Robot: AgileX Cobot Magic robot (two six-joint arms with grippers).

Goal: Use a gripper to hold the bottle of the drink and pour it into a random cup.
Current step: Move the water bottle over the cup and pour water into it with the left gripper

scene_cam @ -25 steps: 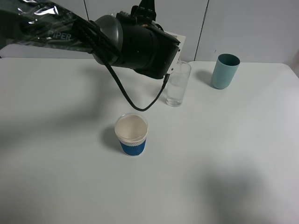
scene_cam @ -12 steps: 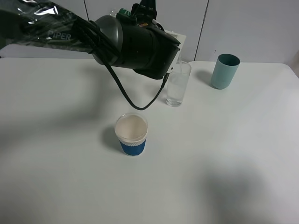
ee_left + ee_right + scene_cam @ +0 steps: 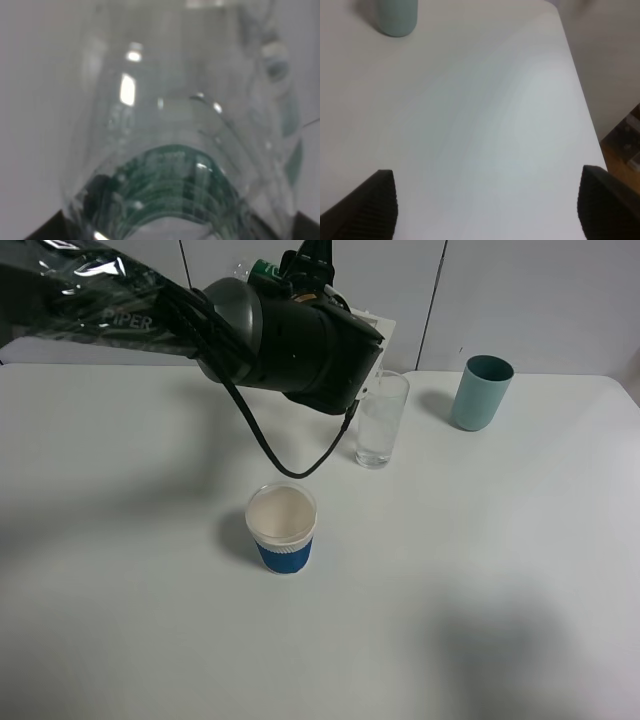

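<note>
Pinching the green-labelled bottle (image 3: pixel 170 185) in the left gripper (image 3: pixel 175 230)'s jaws — raised beside the tall clear glass (image 3: pixel 381 420). Spread wide on the right gripper (image 3: pixel 487 205), away from the teal tumbler (image 3: pixel 396 17).

Looked like a robotics lab or test room to me: bare white table (image 3: pixel 120 640) pushed up against plain pale wall panels (image 3: pixel 530 300), a black robot arm (image 3: pixel 120 300) wrapped in plastic over it, brownish floor (image 3: pixel 625 145) past the edge.
</note>
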